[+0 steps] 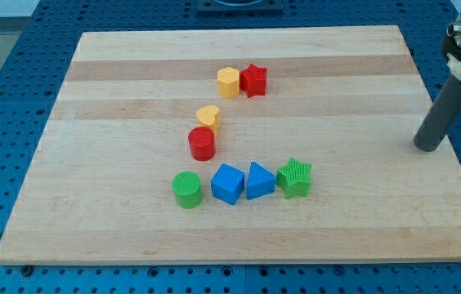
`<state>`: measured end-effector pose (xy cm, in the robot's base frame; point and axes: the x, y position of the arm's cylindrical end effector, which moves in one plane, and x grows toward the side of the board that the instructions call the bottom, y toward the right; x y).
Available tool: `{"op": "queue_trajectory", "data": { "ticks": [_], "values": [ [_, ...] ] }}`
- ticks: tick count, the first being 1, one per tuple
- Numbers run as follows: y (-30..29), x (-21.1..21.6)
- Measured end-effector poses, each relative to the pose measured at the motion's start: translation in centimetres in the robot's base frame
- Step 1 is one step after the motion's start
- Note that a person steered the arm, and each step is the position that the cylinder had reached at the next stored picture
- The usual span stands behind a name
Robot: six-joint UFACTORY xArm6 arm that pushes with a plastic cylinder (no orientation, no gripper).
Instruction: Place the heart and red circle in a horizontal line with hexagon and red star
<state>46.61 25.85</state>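
Note:
A yellow hexagon (228, 82) and a red star (254, 80) sit side by side, touching, near the top middle of the wooden board (116, 98). A yellow heart (208, 116) lies below and left of them. A red circle (202, 143) stands just below the heart, close to it. My tip (427, 148) rests on the board near its right edge, far to the right of all blocks, touching none.
A row of blocks lies lower on the board: a green circle (187, 189), a blue cube (228, 184), a blue triangle (259, 180) and a green star (294, 177). The board sits on a blue perforated table (2, 73).

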Motion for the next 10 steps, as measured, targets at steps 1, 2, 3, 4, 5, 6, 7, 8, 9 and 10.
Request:
{"op": "queue_trajectory", "data": {
  "ticks": [1, 2, 3, 4, 5, 6, 7, 8, 9, 10],
  "values": [
    [-0.2, 0.0],
    [-2.5, -1.0],
    [-6.0, -1.4],
    [-11.3, -1.4],
    [-17.0, -1.4],
    [-21.8, -1.4],
    [-26.9, -1.4],
    [-30.4, -2.2],
    [-33.0, -4.0],
    [-34.8, -7.3]
  ]
}}
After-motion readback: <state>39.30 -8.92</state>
